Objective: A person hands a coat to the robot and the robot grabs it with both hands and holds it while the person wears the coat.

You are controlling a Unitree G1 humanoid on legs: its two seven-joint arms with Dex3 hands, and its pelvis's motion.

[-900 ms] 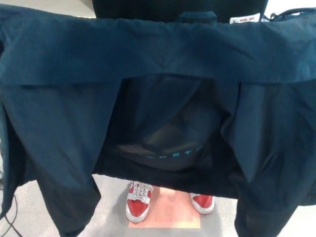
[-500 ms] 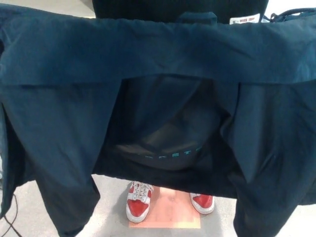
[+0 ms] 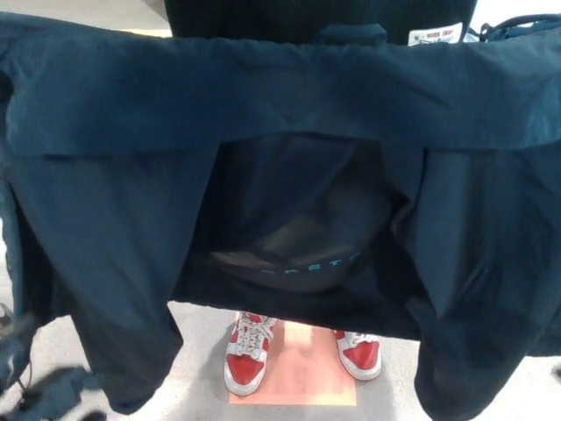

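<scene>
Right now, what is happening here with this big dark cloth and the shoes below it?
A dark navy coat is spread wide across almost the whole head view, its open inner side toward the camera and a white label at its top edge. Below its hem stand a person's red and white sneakers on an orange floor mat, so the person is close behind the coat. A robot hand shows, blurred, at the lower left, but what holds the coat up cannot be seen.

A robot hand shows, blurred, at the lower left of the head view. Of the person, the dark-clothed torso shows above the coat and the feet show below it, in red and white sneakers (image 3: 248, 355), standing side by side, toes toward the camera.
</scene>
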